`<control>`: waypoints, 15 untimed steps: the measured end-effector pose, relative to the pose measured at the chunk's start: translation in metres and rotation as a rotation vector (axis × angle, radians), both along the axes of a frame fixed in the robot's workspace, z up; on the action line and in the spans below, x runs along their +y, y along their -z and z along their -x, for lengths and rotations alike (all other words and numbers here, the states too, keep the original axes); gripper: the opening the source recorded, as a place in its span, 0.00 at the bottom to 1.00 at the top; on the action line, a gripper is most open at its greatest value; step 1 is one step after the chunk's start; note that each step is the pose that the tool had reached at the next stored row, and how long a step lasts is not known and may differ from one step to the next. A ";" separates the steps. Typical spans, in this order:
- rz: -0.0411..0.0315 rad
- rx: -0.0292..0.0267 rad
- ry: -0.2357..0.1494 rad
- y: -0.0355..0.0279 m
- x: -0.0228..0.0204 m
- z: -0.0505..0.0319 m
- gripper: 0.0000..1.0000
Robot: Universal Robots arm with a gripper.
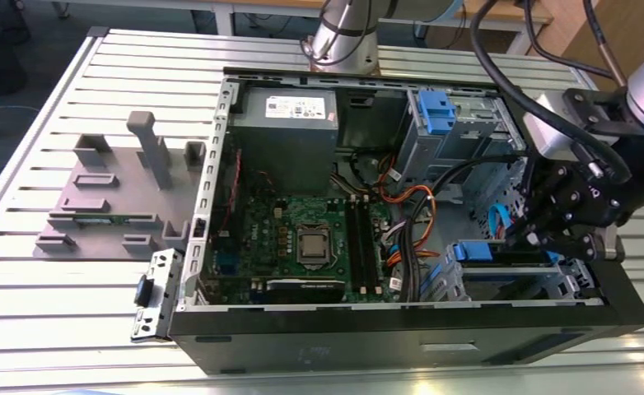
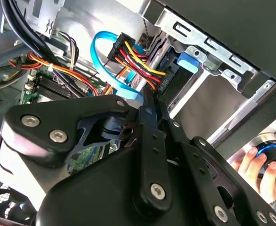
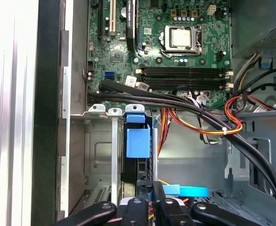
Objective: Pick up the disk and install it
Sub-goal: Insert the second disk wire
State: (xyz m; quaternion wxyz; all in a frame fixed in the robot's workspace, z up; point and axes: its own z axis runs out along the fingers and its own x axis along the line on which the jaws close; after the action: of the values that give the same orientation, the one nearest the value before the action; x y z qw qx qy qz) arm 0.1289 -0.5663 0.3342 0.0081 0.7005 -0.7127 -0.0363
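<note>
The disk [image 3: 138, 141] stands on edge in a slot of the metal drive cage [image 3: 100, 150], its bright blue bracket facing up. In the exterior view the same blue bracket [image 1: 479, 251] shows in the cage [image 1: 520, 284] at the front corner of the open computer case, on the exterior view's right. My gripper [image 1: 542, 243] hangs right over that cage. In both wrist views its black fingers [image 3: 141, 202] lie close together, nearly shut, most likely stopped by something between them. The gripper [image 3: 150, 197] sits at the disk's near end. I cannot tell whether it touches the disk. In the second wrist view the gripper [image 2: 150, 101] points at the cable plugs.
Black and coloured cables [image 3: 199, 117] cross just beside the cage. The motherboard [image 1: 311, 239] fills the case's middle, a grey power supply [image 1: 289, 123] its back. A blue latch [image 1: 437, 109] sits on the upper bay. Grey fixtures [image 1: 114, 189] stand on the slatted table. A hand [image 2: 251, 169] holds a blue-ringed knob outside the case.
</note>
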 end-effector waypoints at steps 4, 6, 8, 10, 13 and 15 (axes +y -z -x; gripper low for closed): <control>-0.0020 0.0000 0.000 0.0021 -0.0015 0.0001 0.16; -0.0020 0.0000 0.000 0.0027 -0.0027 0.0002 0.16; -0.0022 0.0000 0.000 0.0035 -0.0038 0.0002 0.16; -0.0020 0.0000 0.000 0.0044 -0.0045 0.0003 0.16; -0.0023 0.0000 0.000 0.0050 -0.0046 0.0003 0.16; -0.0024 0.0000 0.000 0.0051 -0.0045 0.0003 0.16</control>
State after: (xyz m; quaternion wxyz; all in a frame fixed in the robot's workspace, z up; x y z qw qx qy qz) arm 0.1287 -0.5709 0.3291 0.0072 0.7005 -0.7127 -0.0372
